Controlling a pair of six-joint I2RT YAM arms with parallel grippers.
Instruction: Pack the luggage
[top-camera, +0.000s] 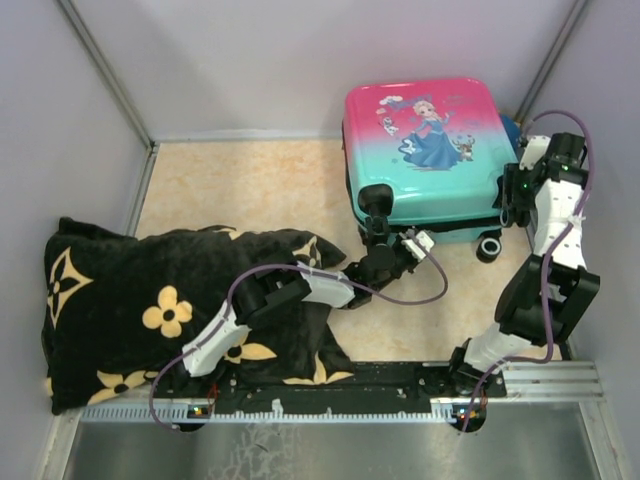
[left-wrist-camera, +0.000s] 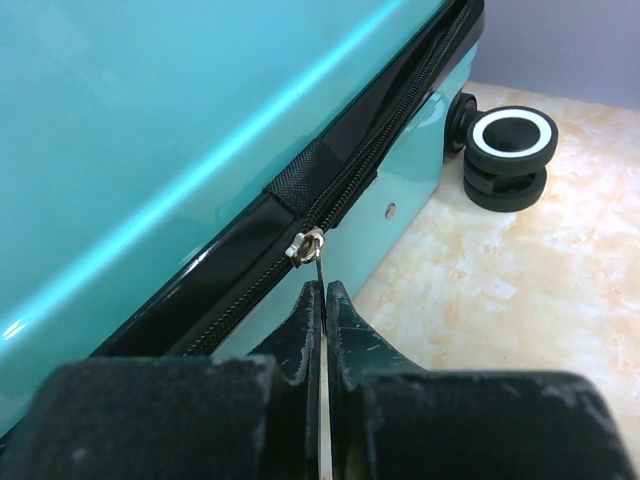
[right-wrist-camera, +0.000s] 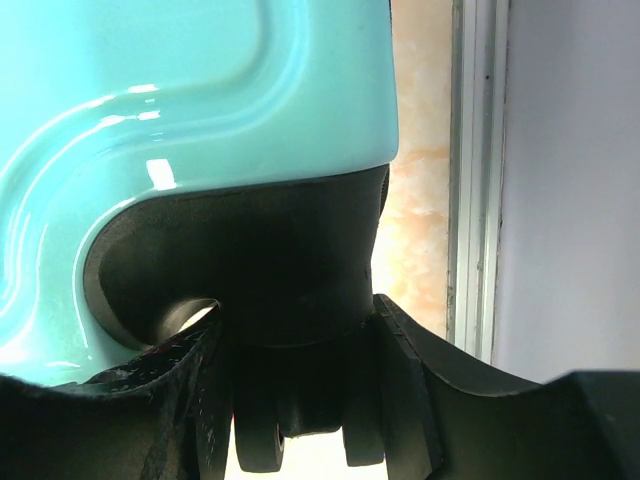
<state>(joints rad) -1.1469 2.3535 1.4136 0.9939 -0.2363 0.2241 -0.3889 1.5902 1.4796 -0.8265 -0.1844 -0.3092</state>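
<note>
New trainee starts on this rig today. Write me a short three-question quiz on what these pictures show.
1. True or false: the blanket is already inside the luggage.
2. The left gripper is shut on: A the blanket; B the zipper pull; C nothing.
3. Fill in: the right gripper has its jaws on either side of one black ___ of the luggage.
Key: 1 false; 2 B; 3 wheel housing.
</note>
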